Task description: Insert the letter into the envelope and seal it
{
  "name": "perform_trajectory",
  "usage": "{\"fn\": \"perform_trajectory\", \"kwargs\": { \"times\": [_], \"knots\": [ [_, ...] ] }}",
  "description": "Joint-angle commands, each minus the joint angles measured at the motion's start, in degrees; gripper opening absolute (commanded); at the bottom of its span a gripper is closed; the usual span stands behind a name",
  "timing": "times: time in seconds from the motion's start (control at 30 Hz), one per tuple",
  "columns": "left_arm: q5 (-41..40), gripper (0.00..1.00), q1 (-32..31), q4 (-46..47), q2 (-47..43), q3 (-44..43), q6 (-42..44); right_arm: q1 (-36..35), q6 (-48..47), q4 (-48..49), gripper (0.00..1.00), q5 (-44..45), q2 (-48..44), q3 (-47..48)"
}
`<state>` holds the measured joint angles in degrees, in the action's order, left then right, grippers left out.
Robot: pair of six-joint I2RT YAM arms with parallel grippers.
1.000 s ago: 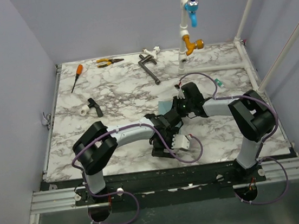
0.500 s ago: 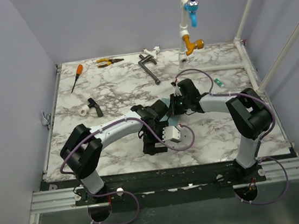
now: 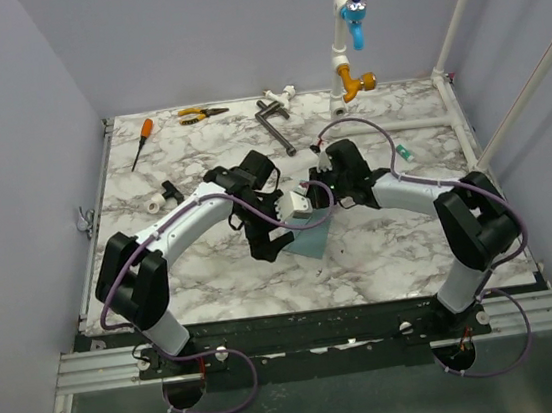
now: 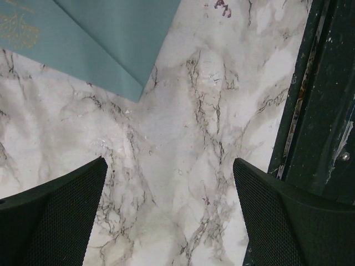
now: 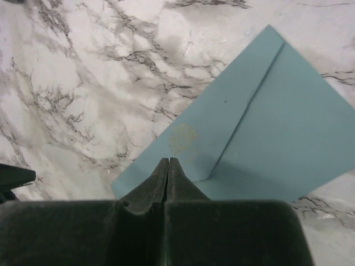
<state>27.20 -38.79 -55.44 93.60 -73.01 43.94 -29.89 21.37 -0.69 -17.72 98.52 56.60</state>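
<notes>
The teal-blue envelope (image 3: 313, 241) lies flat on the marble table, its flap (image 5: 213, 119) folded over. A faint gold mark (image 5: 182, 138) sits on the flap. My right gripper (image 5: 168, 160) is shut with nothing between its fingers, the tips over the flap just below the gold mark; whether they touch the paper I cannot tell. In the top view it (image 3: 323, 193) reaches in from the right. My left gripper (image 4: 169, 166) is open above bare marble, beside the envelope's corner (image 4: 105, 39). From above it (image 3: 267, 244) hangs left of the envelope. The letter is hidden.
Along the back lie an orange-handled screwdriver (image 3: 144, 132), pliers (image 3: 199, 114) and a metal T-handle (image 3: 274, 124). A white pipe with a blue valve (image 3: 353, 11) rises at the back right. A small white and black part (image 3: 166, 197) sits at the left. The table's dark front edge (image 4: 321, 111) is near.
My left arm has swung up and left, away from the front edge. The right gripper has drawn back slightly. More of the envelope now shows.
</notes>
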Motion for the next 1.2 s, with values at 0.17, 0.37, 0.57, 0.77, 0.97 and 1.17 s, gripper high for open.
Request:
{"fn": "perform_trajectory", "kwargs": {
  "times": [0.17,0.37,0.57,0.77,0.97,1.17],
  "knots": [
    [4.49,0.94,5.13,0.15,-3.96,-0.35,-2.57,-0.87,1.96,1.14,0.01,-0.33,7.28,-2.17],
    [5.15,0.94,6.18,0.75,-5.18,1.21,-2.64,-0.72,1.87,-1.12,0.01,1.80,9.83,-3.12],
    [5.71,0.95,6.44,1.04,-5.38,0.91,-2.89,-0.73,1.49,-2.37,0.01,0.64,3.17,0.38],
    [6.11,0.94,6.53,1.21,-5.51,0.46,-3.12,-0.65,0.38,-5.97,0.01,2.52,0.44,4.49],
    [6.46,0.94,6.63,1.65,-5.53,0.58,-3.47,-0.72,0.89,-6.12,0.01,4.70,2.28,1.92],
    [6.95,0.95,6.62,1.63,-5.33,0.87,-3.82,-0.69,0.61,-4.94,0.01,5.29,5.68,-1.34]
  ]
}}
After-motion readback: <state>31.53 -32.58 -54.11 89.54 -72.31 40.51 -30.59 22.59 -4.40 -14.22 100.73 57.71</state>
